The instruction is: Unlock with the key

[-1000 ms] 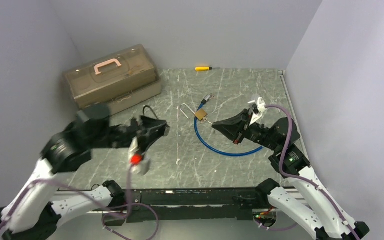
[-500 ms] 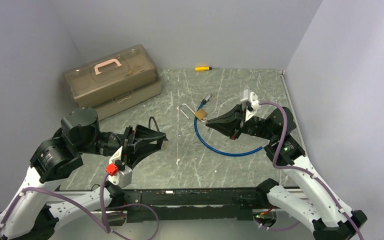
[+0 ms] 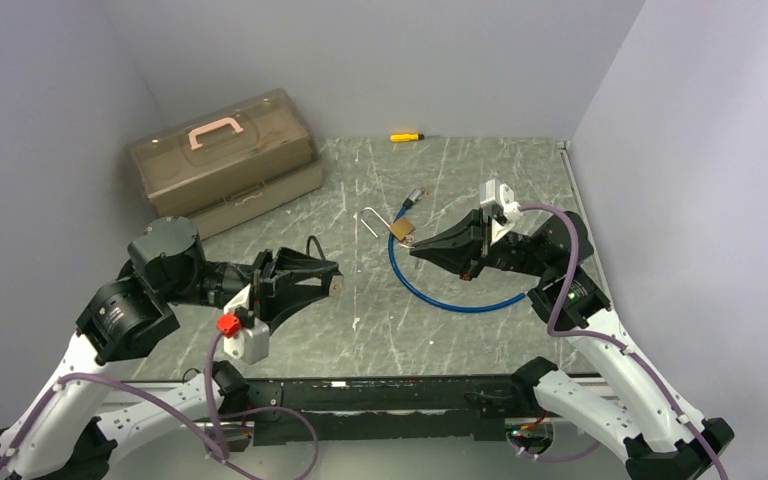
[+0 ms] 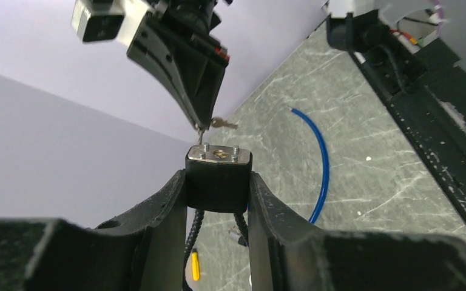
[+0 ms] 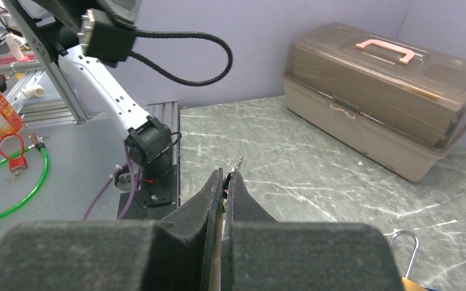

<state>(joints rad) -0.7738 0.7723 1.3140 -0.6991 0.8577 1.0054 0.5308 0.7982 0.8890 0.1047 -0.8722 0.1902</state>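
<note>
Black lock clamped in left gripper — right gripper pinches key.

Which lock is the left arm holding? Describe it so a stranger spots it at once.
Start at the left gripper, low on the left of the overhead view. Between its jaws sits the black lock, a dark block with a silver keyhole face and a black cable loop. Unlike the brass padlock beside the blue cable, it is gripped, not lying loose.
</note>
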